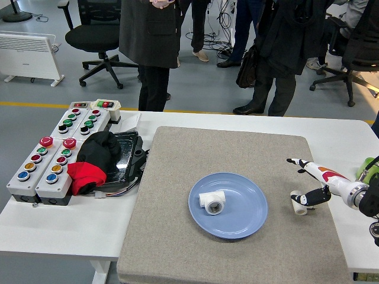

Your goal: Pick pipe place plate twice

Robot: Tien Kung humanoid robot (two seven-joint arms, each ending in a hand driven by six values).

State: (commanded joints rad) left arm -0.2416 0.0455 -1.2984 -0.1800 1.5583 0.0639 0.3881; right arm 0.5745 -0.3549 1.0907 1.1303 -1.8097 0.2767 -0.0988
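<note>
One white T-shaped pipe fitting [211,202] is seen lying on the blue plate [249,219], its open socket turned toward the near table edge. A second white pipe piece [298,204] lies on the grey mat [177,236], just beside the right hand [314,183], whose fingers are spread.

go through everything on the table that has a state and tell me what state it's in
Plate: on the grey mat, holding one fitting.
Tee fitting: lying in the plate.
Second pipe: on the mat right of the plate, not yet picked.
Right robot hand: open, over the second pipe, not gripping it.
Mat: flat on the table.
Button boxes: at the table's left; none visibly pressed.
</note>
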